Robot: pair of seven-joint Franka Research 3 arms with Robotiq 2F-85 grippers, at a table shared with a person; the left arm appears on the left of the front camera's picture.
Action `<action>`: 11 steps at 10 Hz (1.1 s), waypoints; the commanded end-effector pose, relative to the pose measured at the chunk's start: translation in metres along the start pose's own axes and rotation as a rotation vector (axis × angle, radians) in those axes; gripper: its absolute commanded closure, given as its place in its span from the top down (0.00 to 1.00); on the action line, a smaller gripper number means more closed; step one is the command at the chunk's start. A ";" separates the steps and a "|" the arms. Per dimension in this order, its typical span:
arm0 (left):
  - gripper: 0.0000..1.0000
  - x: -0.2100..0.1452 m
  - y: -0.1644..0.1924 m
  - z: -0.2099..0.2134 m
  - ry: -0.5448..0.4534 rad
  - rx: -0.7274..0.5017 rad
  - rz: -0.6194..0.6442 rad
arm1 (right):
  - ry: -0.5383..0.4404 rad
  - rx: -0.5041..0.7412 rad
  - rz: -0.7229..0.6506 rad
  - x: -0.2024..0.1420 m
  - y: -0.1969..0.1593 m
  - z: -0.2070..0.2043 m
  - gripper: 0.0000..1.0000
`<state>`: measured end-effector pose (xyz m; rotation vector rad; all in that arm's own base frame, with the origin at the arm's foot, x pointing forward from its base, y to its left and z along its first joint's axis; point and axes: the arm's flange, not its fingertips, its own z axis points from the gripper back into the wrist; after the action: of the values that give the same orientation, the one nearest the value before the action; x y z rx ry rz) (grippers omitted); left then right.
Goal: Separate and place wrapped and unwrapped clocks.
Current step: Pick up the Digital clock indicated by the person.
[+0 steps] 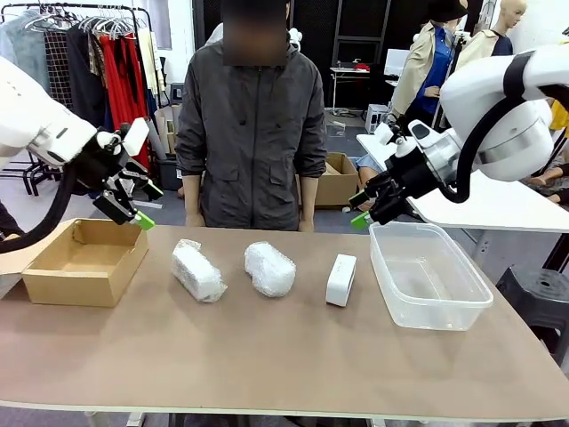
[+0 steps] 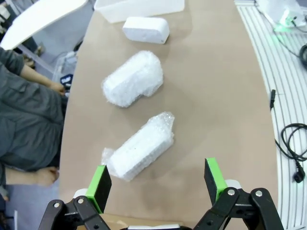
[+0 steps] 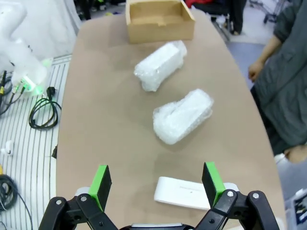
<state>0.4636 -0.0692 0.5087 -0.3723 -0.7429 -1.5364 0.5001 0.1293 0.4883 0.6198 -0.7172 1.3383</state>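
blocky wrapped clock point(image 1: 197, 271), rounded wrapped clock point(image 1: 269, 269), bare clock point(image 1: 340, 279) in a row on surface point(image 1: 267, 356)
none touching, between cardboard box point(image 1: 80, 283) left and clear tub point(image 1: 442, 313) right; left tool point(image 1: 147, 205) hovers by box's far corner, spread, empty; right tool point(image 1: 357, 209) by tub's far rim, spread, empty; person point(image 1: 253, 133) stands at far side

No text, label, brand, number or sign readable in any view. Cardboard box point(image 1: 71, 286): plain brown walls, nothing legible. Bare white clock point(image 1: 340, 279): any marking too small to tell. Blocky bubble-wrap bundle point(image 1: 197, 270), rounded bubble-wrap bundle point(image 1: 269, 268): wrap hides surfaces beneath.
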 end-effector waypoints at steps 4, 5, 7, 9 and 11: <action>1.00 -0.028 0.040 0.017 -0.090 -0.034 0.043 | -0.084 0.118 0.148 0.003 -0.029 0.027 1.00; 1.00 -0.031 0.042 0.018 -0.110 -0.050 0.057 | -0.078 0.114 0.159 0.002 -0.032 0.030 1.00; 1.00 -0.035 0.043 0.015 -0.101 -0.047 0.081 | -0.071 0.081 0.160 -0.002 -0.036 0.035 1.00; 1.00 -0.038 0.044 0.016 -0.093 -0.039 0.089 | -0.080 0.052 0.139 -0.005 -0.040 0.042 1.00; 1.00 -0.040 0.041 0.015 -0.082 -0.050 0.075 | -0.070 0.073 0.118 -0.006 -0.034 0.041 1.00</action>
<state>0.5060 -0.0285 0.5032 -0.4866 -0.7471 -1.4768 0.5329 0.0852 0.5116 0.6626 -0.7974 1.4389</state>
